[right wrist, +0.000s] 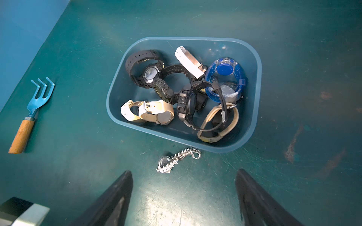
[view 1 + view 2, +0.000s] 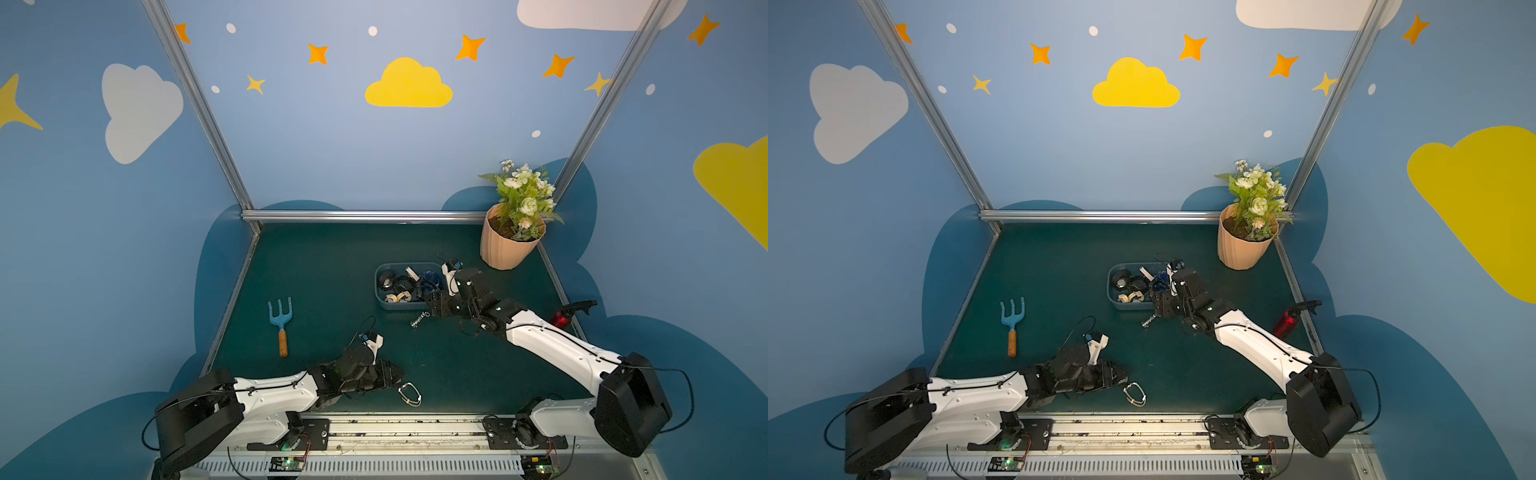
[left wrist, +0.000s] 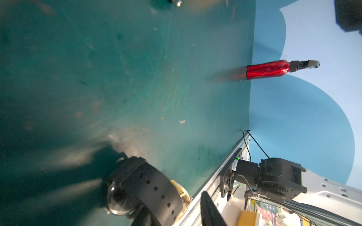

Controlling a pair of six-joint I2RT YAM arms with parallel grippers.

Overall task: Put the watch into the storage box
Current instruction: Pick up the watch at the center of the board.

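Observation:
The storage box (image 2: 380, 306) (image 2: 1112, 302) (image 1: 255, 101) is a blue-grey tub near the table's middle, with several watches in it. A silver pendant watch (image 2: 419, 321) (image 2: 1148, 322) (image 1: 166, 166) lies on the mat just in front of it. My right gripper (image 2: 433, 308) (image 2: 1158, 308) (image 1: 184, 173) hovers open behind that pendant watch, holding nothing. Near the front rail, my left gripper (image 2: 397, 373) (image 2: 1122, 376) (image 3: 176, 203) has a black watch (image 3: 152, 187) with a perforated strap between its jaws. A small gap shows to one finger (image 3: 209, 209); the other is hidden. A pale-banded watch (image 2: 410, 394) (image 2: 1134, 394) lies beside it.
A blue hand rake (image 2: 280, 322) (image 1: 35, 105) lies at the left of the mat. A peach flower pot (image 2: 509, 245) stands at the back right. A red spray bottle (image 2: 561, 320) (image 3: 268, 69) is at the right edge. A metal rail (image 2: 407, 428) runs along the front.

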